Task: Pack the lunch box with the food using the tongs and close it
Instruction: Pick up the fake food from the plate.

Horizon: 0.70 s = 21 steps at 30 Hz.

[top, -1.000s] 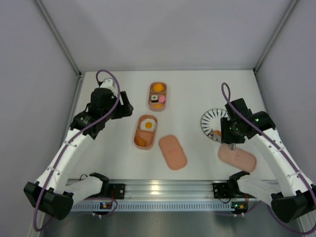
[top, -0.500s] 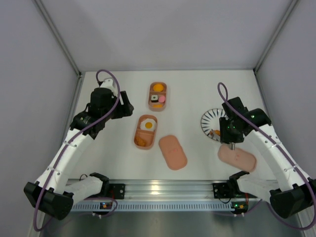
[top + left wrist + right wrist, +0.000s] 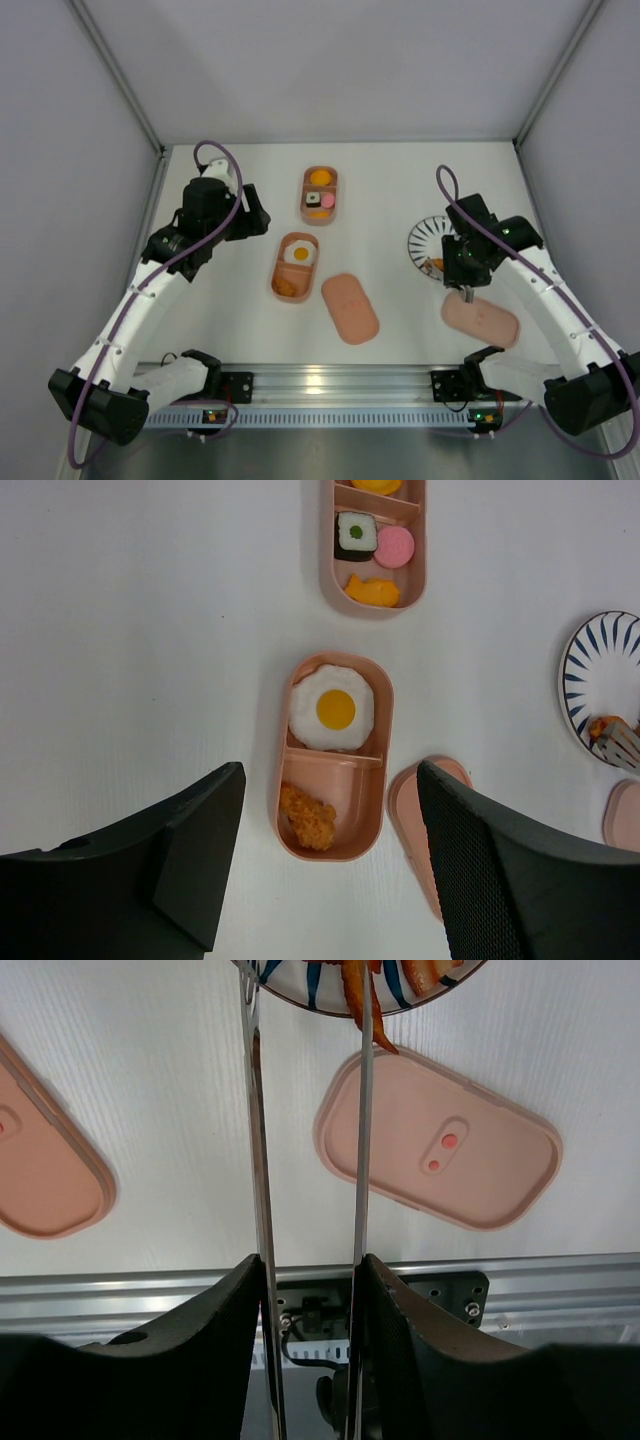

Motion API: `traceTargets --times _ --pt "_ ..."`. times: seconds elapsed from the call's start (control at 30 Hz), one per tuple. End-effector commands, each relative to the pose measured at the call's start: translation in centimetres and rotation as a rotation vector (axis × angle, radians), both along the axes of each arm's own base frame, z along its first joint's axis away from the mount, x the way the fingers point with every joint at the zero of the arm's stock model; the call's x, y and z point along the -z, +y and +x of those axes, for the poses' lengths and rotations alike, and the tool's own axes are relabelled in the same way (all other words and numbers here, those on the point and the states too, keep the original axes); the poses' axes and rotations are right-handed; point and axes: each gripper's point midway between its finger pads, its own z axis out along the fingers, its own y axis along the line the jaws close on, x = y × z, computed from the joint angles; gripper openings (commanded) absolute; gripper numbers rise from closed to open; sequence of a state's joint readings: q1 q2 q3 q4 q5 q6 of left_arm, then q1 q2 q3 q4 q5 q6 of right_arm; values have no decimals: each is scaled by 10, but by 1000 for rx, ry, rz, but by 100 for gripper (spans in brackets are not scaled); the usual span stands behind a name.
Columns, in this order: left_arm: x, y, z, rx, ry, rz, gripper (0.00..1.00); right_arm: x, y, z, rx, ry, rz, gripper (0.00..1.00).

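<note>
Right end effector clamped on tongs, long axis straight ahead, tips at striped plate.

Egg tray before sushi tray, lid beside, second lid before plate

Your tongs are bare polished metal, shiny along both arms. The lid is smooth matt pink plastic, like the tray. At 6 o'clock the rail is ribbed silvery metal; the table looks matt white, faintly ribbed.
</note>
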State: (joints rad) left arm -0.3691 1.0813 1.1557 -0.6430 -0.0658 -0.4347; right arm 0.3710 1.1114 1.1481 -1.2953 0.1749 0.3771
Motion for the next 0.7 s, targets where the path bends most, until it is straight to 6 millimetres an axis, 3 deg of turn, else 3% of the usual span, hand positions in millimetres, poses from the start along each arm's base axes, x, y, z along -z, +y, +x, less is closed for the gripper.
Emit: traceTargets --times 0.0,0.37,0.67 --pt "-23 -2 6 6 -79 -31 75 -13 8 32 17 -128 25 43" --pt "-21 -3 7 7 -73 -31 75 -15 36 67 23 -198 138 43" --pt "-18 -4 8 6 -64 -33 74 -20 36 85 42 -233 132 43"
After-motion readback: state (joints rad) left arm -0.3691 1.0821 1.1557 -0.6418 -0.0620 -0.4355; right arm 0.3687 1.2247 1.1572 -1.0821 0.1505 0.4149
